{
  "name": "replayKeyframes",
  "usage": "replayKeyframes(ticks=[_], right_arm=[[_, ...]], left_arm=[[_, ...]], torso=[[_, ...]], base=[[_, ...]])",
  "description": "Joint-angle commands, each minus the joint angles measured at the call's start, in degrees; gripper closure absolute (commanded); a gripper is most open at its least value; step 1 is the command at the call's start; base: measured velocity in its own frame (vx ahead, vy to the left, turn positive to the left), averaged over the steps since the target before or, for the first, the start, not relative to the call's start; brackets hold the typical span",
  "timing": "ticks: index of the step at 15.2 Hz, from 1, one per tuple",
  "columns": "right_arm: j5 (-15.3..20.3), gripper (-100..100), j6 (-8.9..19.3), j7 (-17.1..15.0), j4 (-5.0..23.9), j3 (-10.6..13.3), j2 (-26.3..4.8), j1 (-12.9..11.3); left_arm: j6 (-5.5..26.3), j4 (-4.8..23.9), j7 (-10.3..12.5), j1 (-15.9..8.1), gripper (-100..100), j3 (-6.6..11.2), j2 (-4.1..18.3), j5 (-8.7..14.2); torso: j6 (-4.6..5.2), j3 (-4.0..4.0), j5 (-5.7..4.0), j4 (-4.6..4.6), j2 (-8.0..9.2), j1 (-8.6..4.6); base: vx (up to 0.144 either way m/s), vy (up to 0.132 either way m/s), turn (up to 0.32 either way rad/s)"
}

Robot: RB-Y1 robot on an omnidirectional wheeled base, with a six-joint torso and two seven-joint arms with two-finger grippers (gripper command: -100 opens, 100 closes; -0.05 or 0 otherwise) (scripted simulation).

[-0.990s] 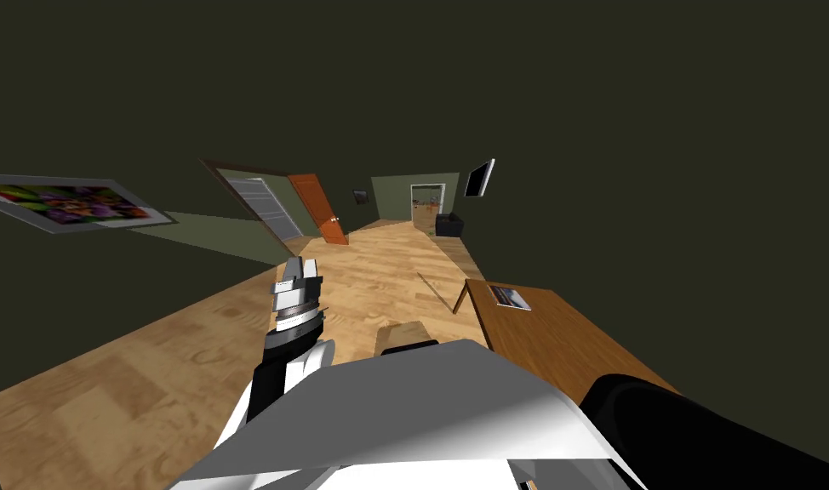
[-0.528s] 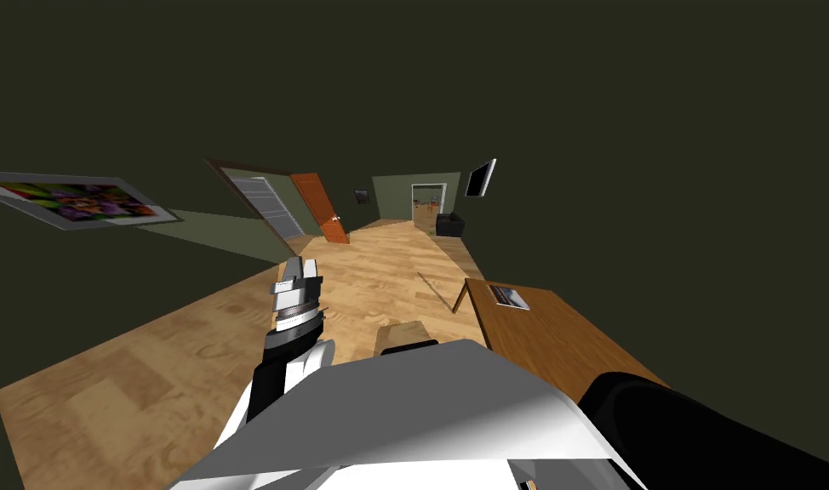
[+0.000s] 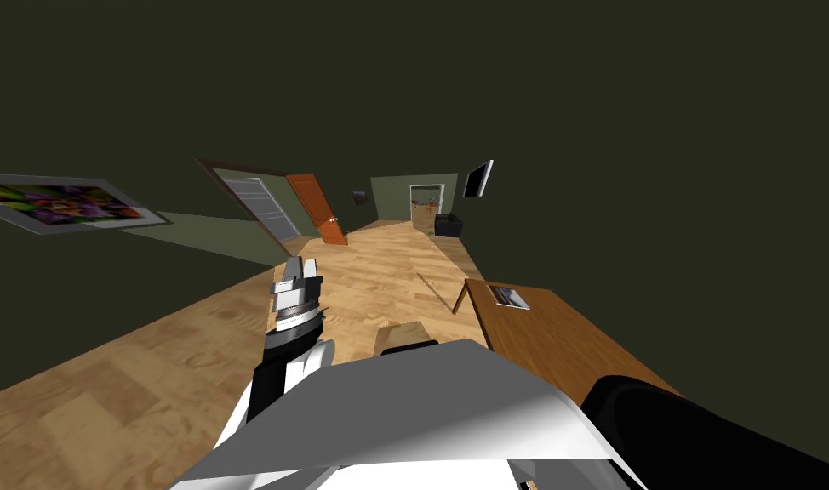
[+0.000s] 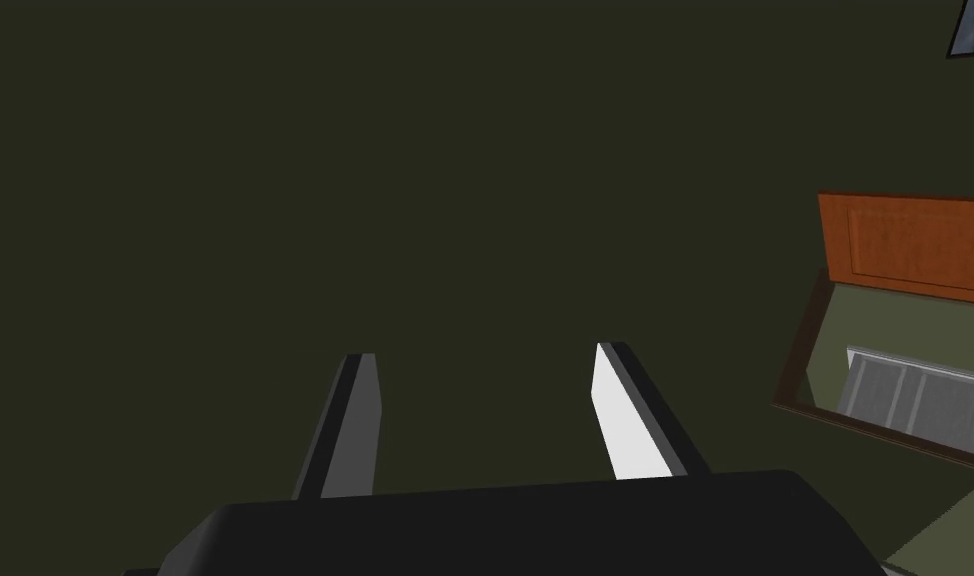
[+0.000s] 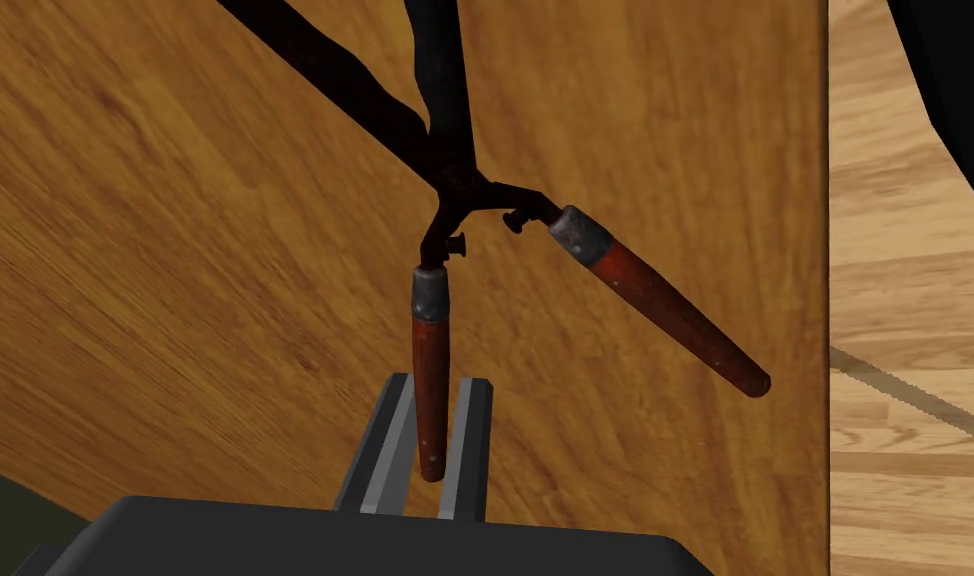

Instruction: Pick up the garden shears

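Note:
The garden shears (image 5: 665, 300) lie on a brown wooden table (image 5: 175, 250), with dark blades spread and two red handles with grey collars. My right gripper (image 5: 435, 380) is shut on one handle, a finger pressing each side of it near its end. The other handle (image 5: 675, 310) angles away free, close to the table's edge. My left gripper (image 4: 485, 352) is open and holds nothing; in the head view it (image 3: 300, 268) hangs over the floor, left of the table.
The wooden table (image 3: 557, 340) stands to my right with a small booklet (image 3: 509, 296) on its far end. Light wood floor (image 3: 149, 383) stretches left and ahead to an orange door (image 3: 317, 207). A dark seat (image 3: 448, 225) stands far down the room.
The head view has swayed slightly, so the framed picture and the doorway on the left have shifted a little. My left arm holds the same pose.

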Motion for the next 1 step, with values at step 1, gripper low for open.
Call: replayKeyframes(ticks=[1], right_arm=[[0.0, 100, 0.0, 0.0, 0.0, 0.0, 0.0, 0.0]], left_arm=[[0.0, 0.0, 0.0, 0.0, 0, 0.0, 0.0, 0.0]], torso=[[0.0, 0.0, 0.0, 0.0, 0.0, 0.0]], base=[[0.023, 0.012, -0.01]])
